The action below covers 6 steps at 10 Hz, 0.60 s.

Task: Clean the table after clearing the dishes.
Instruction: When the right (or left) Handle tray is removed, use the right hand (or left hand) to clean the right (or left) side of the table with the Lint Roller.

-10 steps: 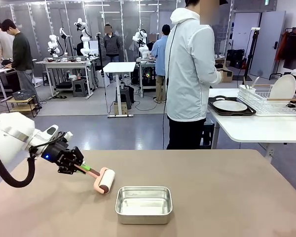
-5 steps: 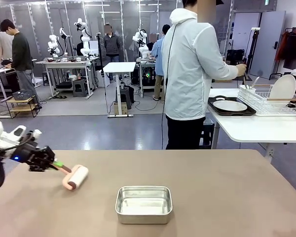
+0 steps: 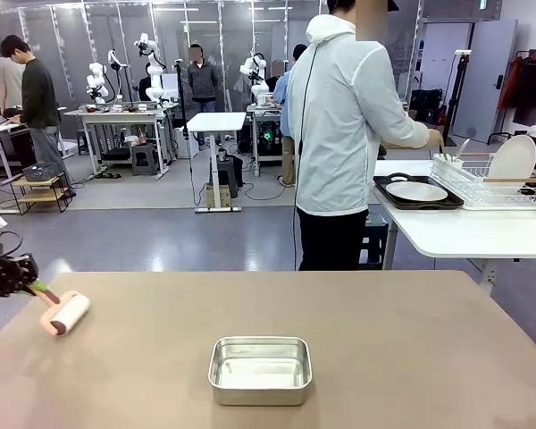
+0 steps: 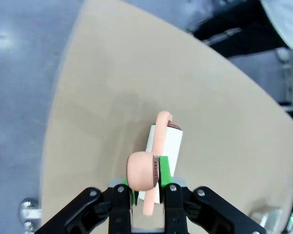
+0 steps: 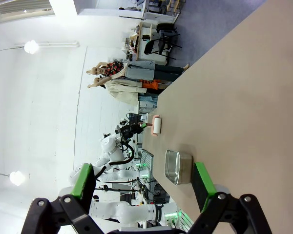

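I've got the roller (image 3: 64,314) clamped by its pink handle in the left gripper (image 4: 147,187), jaws closed tight on it, green pads on either side of the handle end. The drum sits on the table (image 3: 384,357) near the left edge, toward my left far corner. In the left wrist view the white drum lies just past the fingers with the pink fork wrapping one end.

To do this pass well, I judge: keep the drum flat so both ends bear evenly, hold steady light pressure, move square to the drum axis so it rolls rather than skids, and stop short of the edge.

Orientation: the handle's long axis runs from the gripper out over the table, pointing diagonally toward the near middle in the front view. The drum's axis looks about square to the handle; hard to be exact.

Right gripper (image 5: 141,192) is wide open, holding nothing.

Farther in, the steel pan (image 3: 260,370) sits mid-table, well apart from the roller.

Beyond, the dishes (image 3: 417,190) are off on the white side table (image 3: 464,234), beside the person (image 3: 344,134).
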{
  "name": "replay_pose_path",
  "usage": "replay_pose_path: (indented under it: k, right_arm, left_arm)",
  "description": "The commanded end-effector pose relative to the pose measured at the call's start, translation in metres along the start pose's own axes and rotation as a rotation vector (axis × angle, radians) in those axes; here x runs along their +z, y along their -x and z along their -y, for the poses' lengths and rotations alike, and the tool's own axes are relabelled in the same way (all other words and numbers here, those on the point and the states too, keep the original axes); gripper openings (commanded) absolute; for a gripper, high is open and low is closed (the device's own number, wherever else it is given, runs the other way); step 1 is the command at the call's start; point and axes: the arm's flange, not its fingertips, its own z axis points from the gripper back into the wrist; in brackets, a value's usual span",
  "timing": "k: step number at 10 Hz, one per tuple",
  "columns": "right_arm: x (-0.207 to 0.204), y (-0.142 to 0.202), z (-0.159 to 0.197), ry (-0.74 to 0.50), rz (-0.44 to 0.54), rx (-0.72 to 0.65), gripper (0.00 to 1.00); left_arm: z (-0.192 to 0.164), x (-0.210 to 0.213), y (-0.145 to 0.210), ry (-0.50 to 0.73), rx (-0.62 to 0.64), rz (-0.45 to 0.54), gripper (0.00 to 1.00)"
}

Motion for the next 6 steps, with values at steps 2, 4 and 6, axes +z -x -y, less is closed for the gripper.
replay_pose_path:
  k: [2,4,6]
  right_arm:
    - [0.000,0.001,-0.003,-0.004,-0.004,0.006,1.00]
    - [0.000,0.001,-0.003,-0.004,-0.004,0.006,1.00]
    - [0.000,0.001,-0.003,-0.004,-0.004,0.006,1.00]
  left_arm:
    - [0.002,0.011,0.020,-0.289,-0.003,0.036,0.21]
    - [0.031,0.064,0.022,-0.296,-0.040,0.129,0.21]
    - [0.063,0.108,0.025,-0.273,-0.095,0.206,0.21]
